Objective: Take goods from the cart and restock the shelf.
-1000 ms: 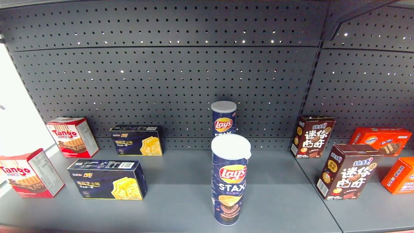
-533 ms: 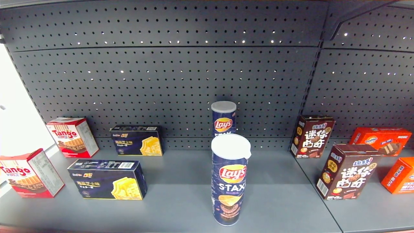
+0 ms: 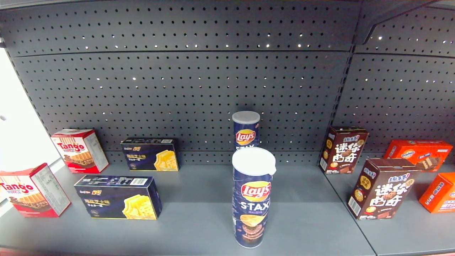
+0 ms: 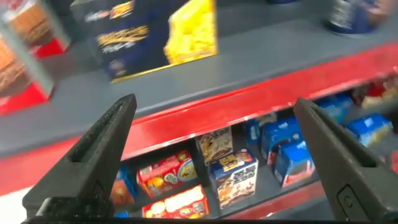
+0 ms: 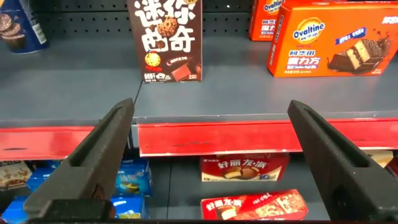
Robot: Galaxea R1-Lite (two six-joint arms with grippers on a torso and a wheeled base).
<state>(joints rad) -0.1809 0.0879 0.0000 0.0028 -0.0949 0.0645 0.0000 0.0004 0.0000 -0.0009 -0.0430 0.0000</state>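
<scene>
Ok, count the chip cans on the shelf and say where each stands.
2. The front can stands near the shelf's front edge, mid-shelf. The back can stands right behind it by the pegboard, its lower part hidden.

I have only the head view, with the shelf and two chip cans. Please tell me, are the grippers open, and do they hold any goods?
Observer: The left gripper is open and empty, in front of the shelf's red edge, near the navy cracker box.
Operator: And the right one?
Observer: The right gripper is also open and empty, facing the brown cookie box.
Operator: What is below that shelf?
Observer: Another level with more goods, for example a red box.
</scene>
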